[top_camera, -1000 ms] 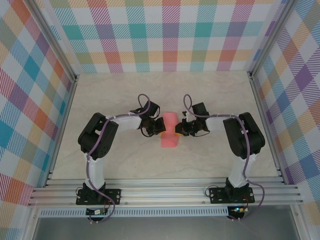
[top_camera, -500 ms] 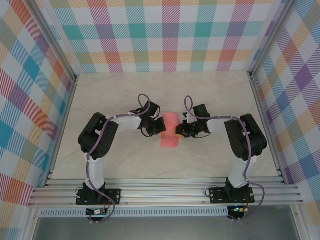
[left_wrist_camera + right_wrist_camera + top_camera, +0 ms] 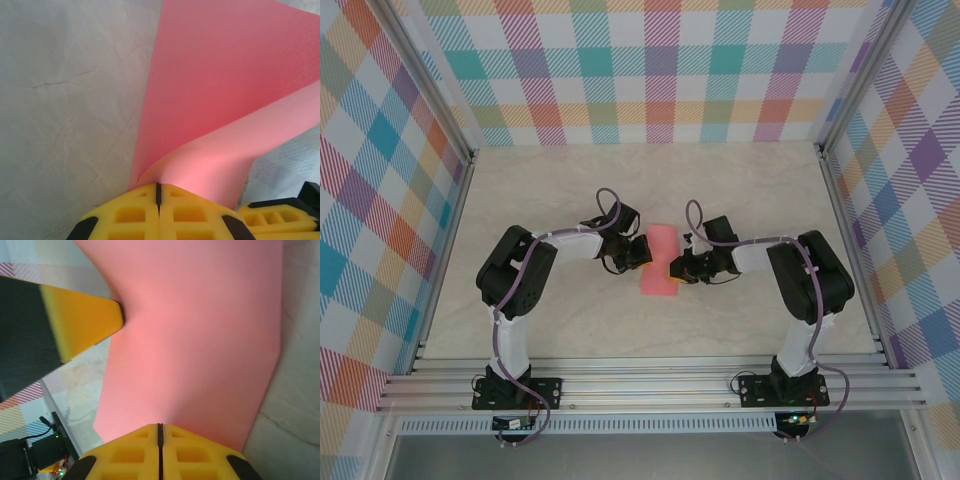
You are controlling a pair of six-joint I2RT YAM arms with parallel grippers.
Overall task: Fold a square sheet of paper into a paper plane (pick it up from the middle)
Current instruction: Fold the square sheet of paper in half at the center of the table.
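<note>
Salmon-pink, thin square sheet of paper sat curled mid-table, its edges partly hidden by the arms from above. Wrist cams were clearer: left gripper clamped an edge and right gripper slid along the paper, jaws pressed tight.

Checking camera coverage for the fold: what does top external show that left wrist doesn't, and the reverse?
Top external: the black left arm and black right arm, the plaid walls, and the left hand and right hand meeting from opposite sides of the thin salmon-pink sheet of paper.
Left wrist: the left hand's yellow fingers pressed shut on the sheet's edge, with the paper curling up out of the pinch.
Both: the pink sheet, the pale marbled table, and both hands on the paper.
</note>
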